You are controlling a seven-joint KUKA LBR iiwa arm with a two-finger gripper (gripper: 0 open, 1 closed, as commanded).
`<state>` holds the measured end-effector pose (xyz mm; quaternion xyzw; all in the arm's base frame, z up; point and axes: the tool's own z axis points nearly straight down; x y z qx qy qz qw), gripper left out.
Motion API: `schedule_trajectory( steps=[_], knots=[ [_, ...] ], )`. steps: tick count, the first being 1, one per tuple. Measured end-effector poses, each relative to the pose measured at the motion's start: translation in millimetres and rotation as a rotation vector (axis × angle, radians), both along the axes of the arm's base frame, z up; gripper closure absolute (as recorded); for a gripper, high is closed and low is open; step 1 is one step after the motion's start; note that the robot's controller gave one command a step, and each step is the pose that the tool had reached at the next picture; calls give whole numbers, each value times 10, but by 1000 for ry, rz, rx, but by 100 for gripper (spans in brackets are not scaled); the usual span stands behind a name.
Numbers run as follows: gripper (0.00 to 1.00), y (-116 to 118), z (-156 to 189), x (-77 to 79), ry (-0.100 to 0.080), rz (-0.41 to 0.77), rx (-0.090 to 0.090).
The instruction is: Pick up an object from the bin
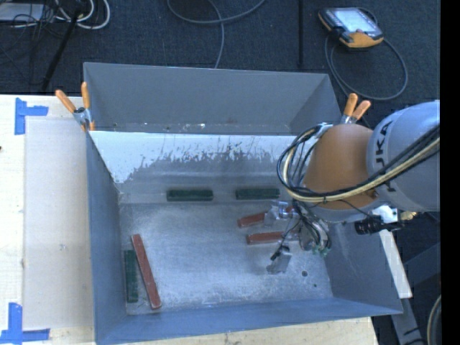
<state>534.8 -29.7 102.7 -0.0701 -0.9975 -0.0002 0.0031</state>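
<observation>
- camera view: grey metal bin [208, 99] seen from above. the arm comes in from the right, with its orange wrist cover [338, 165] and looped cables [289, 165] hanging over the right half of the floor.
- gripper [279, 259] is low in the bin, right of centre, its tip close over bare speckled floor toward the front-right wall.
- gripper opening: cannot tell how wide it stands, nor whether it has hold of anything.
- nearest thing: short red-brown bar [264, 238], flat on the floor, just beside the gripper on its left and a little toward the back. cannot tell if they touch.
- second red-brown bar [251, 221] lies just behind the first, slightly tilted, near it but apart.
- left dark green bar [190, 194] and right dark green bar [256, 192] lie at the foot of the back wall, in line, with a gap between.
- front-left corner: long red-brown bar [146, 270] and long dark green bar [130, 275] lie side by side, well apart from the gripper.
</observation>
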Motion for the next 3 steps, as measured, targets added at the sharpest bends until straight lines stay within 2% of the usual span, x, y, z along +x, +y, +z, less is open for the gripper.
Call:
schedule_trajectory(
  steps=[1, 2, 3],
  knots=[
    [100, -68, -329, 216, -5, -240, -1],
    [100, -68, -329, 216, -5, -239, -1],
    [100, -6, 1408, 482, -14, -180, 0]
  ],
)
